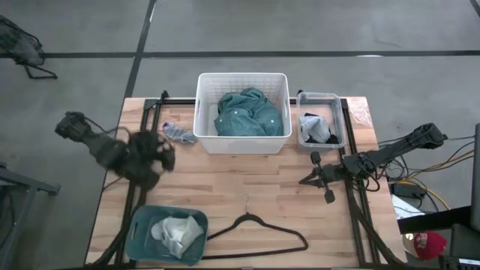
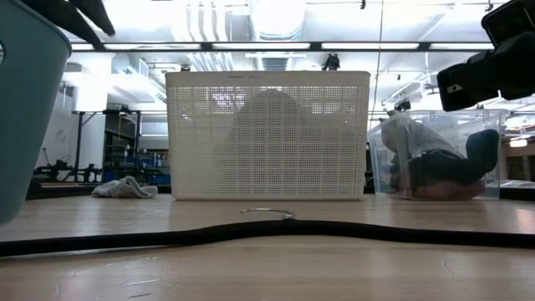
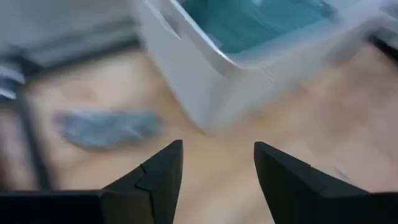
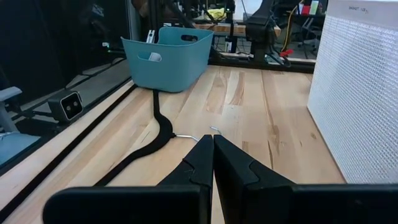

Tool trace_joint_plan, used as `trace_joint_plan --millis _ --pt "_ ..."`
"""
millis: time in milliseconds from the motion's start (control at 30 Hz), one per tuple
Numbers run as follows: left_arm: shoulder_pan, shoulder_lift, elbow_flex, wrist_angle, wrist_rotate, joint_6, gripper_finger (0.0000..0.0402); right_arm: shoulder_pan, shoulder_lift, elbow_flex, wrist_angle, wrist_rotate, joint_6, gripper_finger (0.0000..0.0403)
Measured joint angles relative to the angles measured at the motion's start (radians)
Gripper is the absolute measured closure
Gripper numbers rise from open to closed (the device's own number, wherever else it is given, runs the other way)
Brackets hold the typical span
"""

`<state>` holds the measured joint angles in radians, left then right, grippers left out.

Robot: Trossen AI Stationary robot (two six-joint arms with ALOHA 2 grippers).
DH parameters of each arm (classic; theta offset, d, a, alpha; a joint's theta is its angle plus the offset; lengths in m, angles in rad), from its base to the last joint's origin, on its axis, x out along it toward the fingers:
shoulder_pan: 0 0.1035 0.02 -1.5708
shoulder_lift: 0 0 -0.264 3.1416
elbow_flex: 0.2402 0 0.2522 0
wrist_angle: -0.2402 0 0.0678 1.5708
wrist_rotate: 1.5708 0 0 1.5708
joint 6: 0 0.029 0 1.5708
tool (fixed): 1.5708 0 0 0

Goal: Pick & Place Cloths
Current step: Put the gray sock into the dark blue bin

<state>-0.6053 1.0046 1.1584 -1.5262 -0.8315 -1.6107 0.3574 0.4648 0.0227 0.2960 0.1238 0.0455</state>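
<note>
You have bare desk (image 1: 255, 184) mid-way between the white basket (image 1: 241, 142) and clear bin (image 1: 320, 139) along the far edge and the hanger (image 1: 259, 229) and teal tub (image 1: 142, 232) near the front edge.

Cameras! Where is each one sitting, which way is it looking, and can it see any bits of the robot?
High view: above the table, looking straight down; both arms, left gripper and right gripper.
Low view: table height, looking across at the white basket; part of a dark arm shows at upper right.
Left wrist view: on the left arm, facing the small grey cloth; its open fingers show.
Right wrist view: on the right arm, facing the teal tub; its shut fingers show.
Shared: the hanger appears in low and right wrist views.
</note>
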Motion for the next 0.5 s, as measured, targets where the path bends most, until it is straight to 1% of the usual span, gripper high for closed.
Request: trace_joint_plan --millis 67,100,167,267,433,500 --pt "0.103 -0.028 -0.001 -0.047 -0.037 0.064 0.0200 0.000 0.000 0.000 0.001 0.000 -0.006 0.0394" --pt "0.159 -0.040 -0.001 -0.046 -0.040 0.112 0.0200 0.000 0.000 0.000 0.000 0.000 -0.017 0.0394" --pt "0.271 -0.051 -0.001 -0.017 -0.032 0.263 0.0200 0.000 0.000 0.000 0.001 0.000 -0.040 0.0394" --pt "0.440 -0.040 -0.004 0.030 0.067 0.468 0.0200 0.000 0.001 0.000 0.002 0.002 -0.082 0.0394" --pt "0.774 0.016 -0.061 0.093 0.285 0.700 0.0200 -0.001 0.001 0.000 0.047 0.010 -0.189 0.0394" --pt "0.904 0.035 -0.104 0.147 0.322 0.790 0.0200 -0.002 0.000 0.000 0.065 0.010 -0.234 0.0394"
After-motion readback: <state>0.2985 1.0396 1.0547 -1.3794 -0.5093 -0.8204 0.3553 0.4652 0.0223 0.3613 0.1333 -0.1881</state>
